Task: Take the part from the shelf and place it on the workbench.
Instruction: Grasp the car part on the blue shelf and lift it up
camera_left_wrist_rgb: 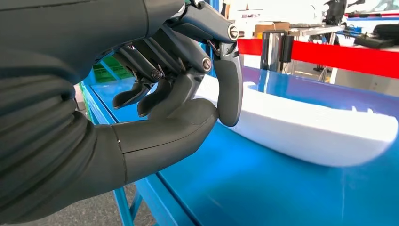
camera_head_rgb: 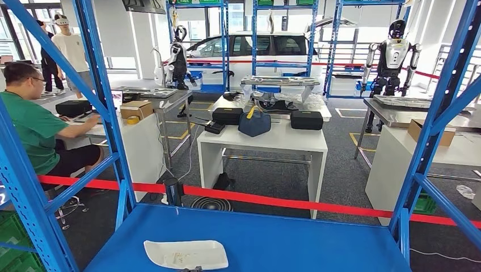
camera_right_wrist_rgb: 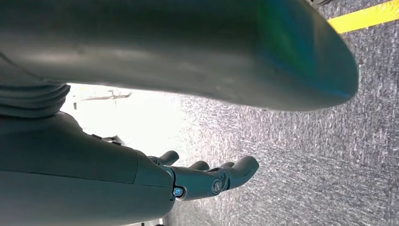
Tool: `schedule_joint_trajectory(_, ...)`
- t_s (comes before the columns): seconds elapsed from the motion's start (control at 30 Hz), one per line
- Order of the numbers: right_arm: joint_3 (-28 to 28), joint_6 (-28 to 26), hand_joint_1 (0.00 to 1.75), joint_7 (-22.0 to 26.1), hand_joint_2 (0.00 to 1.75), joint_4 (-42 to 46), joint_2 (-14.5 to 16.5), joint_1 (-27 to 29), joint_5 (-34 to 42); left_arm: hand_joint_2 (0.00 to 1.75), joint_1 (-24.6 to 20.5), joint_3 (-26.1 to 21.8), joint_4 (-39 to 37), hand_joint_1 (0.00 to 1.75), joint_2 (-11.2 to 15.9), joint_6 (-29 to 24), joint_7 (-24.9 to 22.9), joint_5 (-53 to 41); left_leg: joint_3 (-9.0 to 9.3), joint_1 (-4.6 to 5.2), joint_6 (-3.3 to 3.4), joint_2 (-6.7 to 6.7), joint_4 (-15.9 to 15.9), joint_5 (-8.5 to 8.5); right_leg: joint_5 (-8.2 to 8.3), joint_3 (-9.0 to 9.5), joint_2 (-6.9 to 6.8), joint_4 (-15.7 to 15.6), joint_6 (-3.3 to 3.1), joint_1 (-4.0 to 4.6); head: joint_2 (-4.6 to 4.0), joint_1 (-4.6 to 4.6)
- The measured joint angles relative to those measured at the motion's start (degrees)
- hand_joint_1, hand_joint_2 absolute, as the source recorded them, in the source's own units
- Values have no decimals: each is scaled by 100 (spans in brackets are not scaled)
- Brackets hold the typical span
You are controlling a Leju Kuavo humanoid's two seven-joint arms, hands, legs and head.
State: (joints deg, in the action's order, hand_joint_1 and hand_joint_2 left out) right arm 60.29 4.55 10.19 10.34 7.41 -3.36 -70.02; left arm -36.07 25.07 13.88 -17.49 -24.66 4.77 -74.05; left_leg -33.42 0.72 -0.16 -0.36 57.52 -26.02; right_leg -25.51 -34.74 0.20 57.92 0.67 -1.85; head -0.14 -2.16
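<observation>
The part (camera_head_rgb: 186, 254), a flat white tray-like piece with rounded corners, lies on the blue shelf board (camera_head_rgb: 283, 238) near its front edge. In the left wrist view the same part (camera_left_wrist_rgb: 310, 129) lies just beyond my left hand (camera_left_wrist_rgb: 188, 89). The hand's fingers (camera_left_wrist_rgb: 229, 89) are half curled above the thumb, with nothing between them. One fingertip hangs right at the part's near end; I cannot tell whether it touches. My right hand (camera_right_wrist_rgb: 207, 181) hangs over grey carpet with its fingers stretched out, holding nothing.
Blue shelf uprights (camera_head_rgb: 108, 107) and diagonal braces (camera_head_rgb: 437, 124) frame the board on both sides. A red barrier tape (camera_head_rgb: 272, 199) runs behind it. Beyond stands a white table (camera_head_rgb: 266, 141) with black cases and a blue bag. A person (camera_head_rgb: 31, 124) sits at a desk on the left.
</observation>
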Motion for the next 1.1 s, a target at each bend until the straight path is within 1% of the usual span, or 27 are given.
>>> schedule_joint_trajectory(0.07, -5, 11, 0, 0, 0, 0, 0, -1, -19, 175, -1, -42, 1, 11, 12, -74, 115, 45, 0, 0, 0, 0, 0, 0, 0, 0, 0, 0, 0, 0, 1, 0)
schedule_joint_trajectory(0.1, -9, 16, 0, 0, 0, 0, 0, -2, -29, 175, -2, -74, 2, 0, 17, -90, 229, 99, 0, 0, 0, -1, 0, 0, 0, 0, 0, 0, 0, 0, 1, 0)
schedule_joint_trajectory(0.23, -31, 37, 0, 0, 0, 0, 0, -4, -44, 0, -75, -289, 46, 0, 28, -113, 1003, 452, 0, 0, 0, -1, 0, 1, 1, -1, 0, 0, 0, 0, 1, 0)
schedule_joint_trajectory(0.33, -32, 39, 0, 0, 0, 0, -2, -7, 4, 0, -357, -489, 146, 0, 42, -165, 1535, 694, 0, 0, 0, -1, 0, 2, 2, -1, -1, 0, 0, 0, -1, 0)
schedule_joint_trajectory(0.53, -21, 26, 0, 0, 0, 0, -10, -4, 165, 0, -1045, -691, 390, 0, 58, -159, 1915, 792, 1, 0, 2, -1, 0, 6, 5, 0, 0, 0, 2, 0, 1, 0)
schedule_joint_trajectory(0.77, 25, -12, 0, 0, 0, 0, -15, -9, 263, 0, -1557, -706, 599, 0, 10, -9, 2049, 802, 1, 0, 2, -1, 1, 5, 5, 0, 1, 1, 2, 0, 1, 0)
schedule_joint_trajectory(0.97, 44, -20, 0, 0, 0, 0, -15, -19, 285, 0, -1640, -706, 667, 0, -8, 11, 2087, 839, 1, 0, 2, 0, 1, 5, 4, 0, 1, 0, 2, 0, 1, 0)
schedule_joint_trajectory(1.1, 78, -44, 0, 0, 0, 0, -15, -31, 332, 0, -1744, -706, 708, 0, -22, 202, 2160, 955, 2, 0, 2, 0, 1, 6, 5, 0, 1, 1, 2, 0, 0, 0)
